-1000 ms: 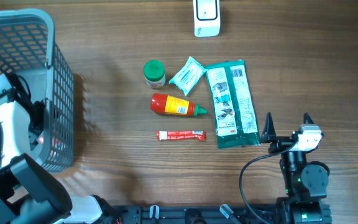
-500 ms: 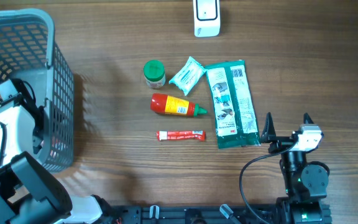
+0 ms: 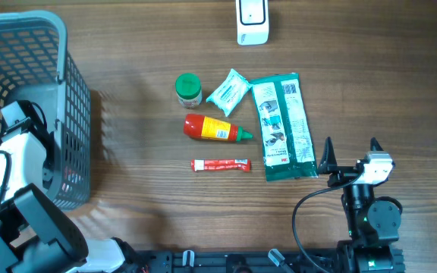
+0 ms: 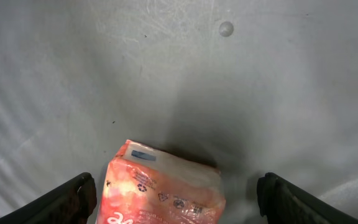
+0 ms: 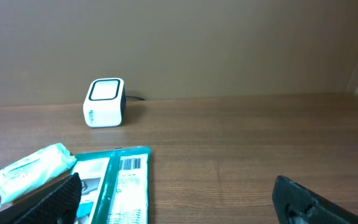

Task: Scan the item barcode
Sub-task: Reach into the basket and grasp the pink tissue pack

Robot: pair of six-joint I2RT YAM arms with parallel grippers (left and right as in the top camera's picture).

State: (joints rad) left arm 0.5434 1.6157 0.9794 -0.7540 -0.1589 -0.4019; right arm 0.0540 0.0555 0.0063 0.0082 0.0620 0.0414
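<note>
Left wrist view looks straight down onto the grey floor of the basket (image 3: 76, 114), where the orange-red packet (image 4: 163, 190) lies directly beneath my left gripper (image 4: 174, 190). My two fingers (image 4: 67, 199) stand wide apart, one on each side of the packet. There is a narrow gap on the left and a broader one on the right, so I hold nothing. The packet lies flat. Its short end, with a small blue-grey label near one corner, points up the frame and leans slightly right. Its long axis runs from that end back toward me, crosswise to the line between my fingertips. The lower part is cut off by the frame edge.

From overhead, my right gripper (image 3: 350, 152) sits spread fully open and empty, just beside the lower right corner of the green wipes pack (image 3: 282, 125). The white scanner (image 3: 252, 21) stands well apart at the far table edge.
</note>
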